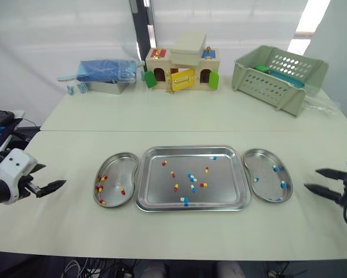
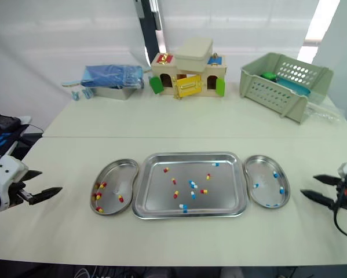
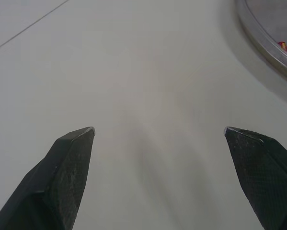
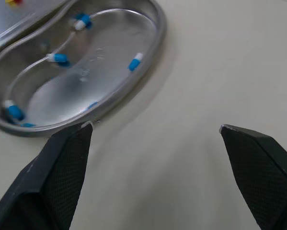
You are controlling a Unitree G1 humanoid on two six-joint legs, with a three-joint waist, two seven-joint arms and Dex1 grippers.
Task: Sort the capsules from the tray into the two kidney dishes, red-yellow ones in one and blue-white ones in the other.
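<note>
The task is judged to be partly complete. The tray (image 1: 222,188) is located midway along the front edge of the tabletop (image 1: 190,124), with one kidney dish set just beside each of its short sides. Several red-yellow capsules (image 1: 101,188) are collected in the left kidney dish (image 1: 118,165), and several blue-white capsules (image 1: 276,168) in the right kidney dish (image 1: 265,165). No capsule of the wrong colour is seen in either dish. Roughly nine capsules of both colours are left scattered across the tray, so about half of the sorting is judged to remain.

The left gripper (image 1: 54,175) is held wide open and empty above bare tabletop toward the left edge, well apart from the left kidney dish. The right gripper (image 1: 311,178) is likewise spread wide with nothing between its fingers, toward the right edge and near the rim of the right kidney dish. No capsule is being carried
</note>
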